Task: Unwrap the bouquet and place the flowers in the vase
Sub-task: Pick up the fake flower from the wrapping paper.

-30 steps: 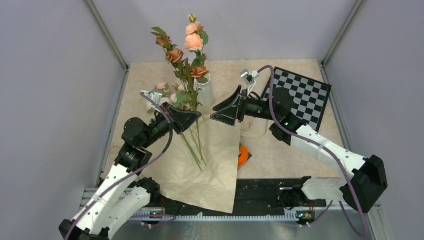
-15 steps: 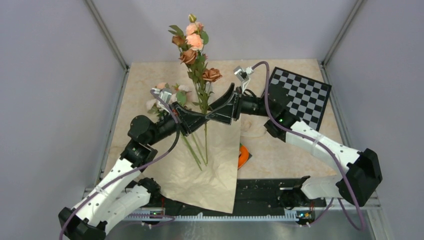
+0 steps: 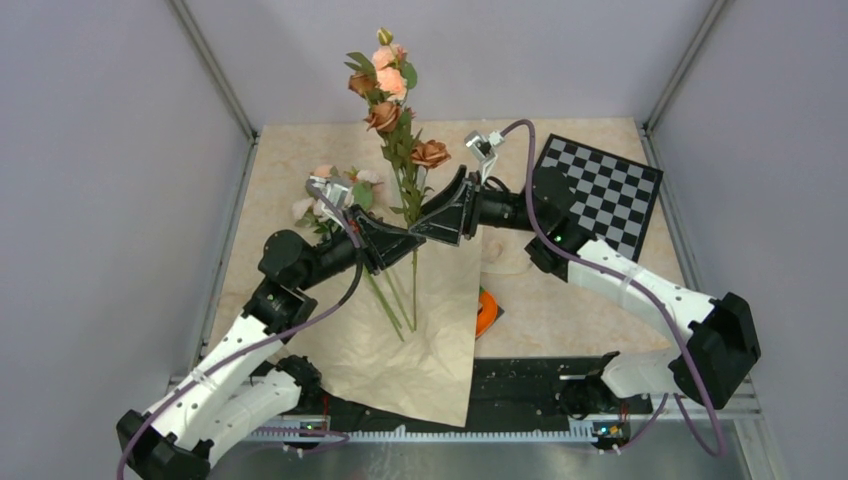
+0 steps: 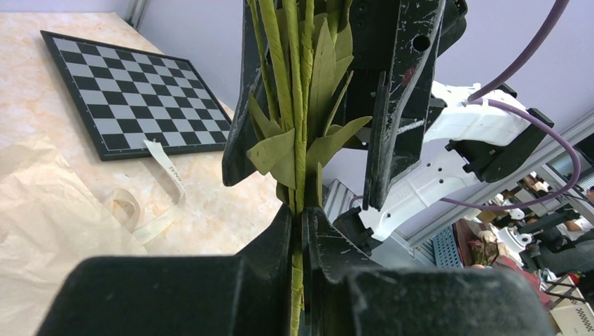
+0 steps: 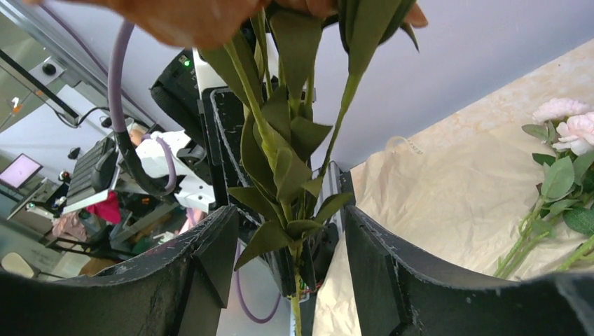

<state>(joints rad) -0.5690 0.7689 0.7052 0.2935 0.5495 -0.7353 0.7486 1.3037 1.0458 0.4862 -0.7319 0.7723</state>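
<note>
The flowers (image 3: 385, 88), peach and rust roses on long green stems, stand nearly upright over the table. My left gripper (image 3: 392, 243) is shut on their stems; in the left wrist view the stems (image 4: 294, 105) rise straight out of the pinched jaws of the left gripper (image 4: 300, 217). My right gripper (image 3: 440, 210) is open and straddles the same stems just above, its jaws apart on either side of the leaves (image 5: 280, 161) with a gap on both sides. The bouquet's kraft paper (image 3: 420, 330) lies spread flat. The vase is hidden behind the stems and right gripper.
A few pale pink roses (image 3: 330, 195) lie on the table at the left, also in the right wrist view (image 5: 567, 136). The cream ribbon (image 4: 164, 189) lies loose by the checkerboard (image 3: 600, 190). An orange ring (image 3: 486, 312) sits at the paper's right edge.
My left arm carried the flowers to the right and stood them more upright. My right gripper came in from the right to straddle the stems, and its jaws narrowed a little.
</note>
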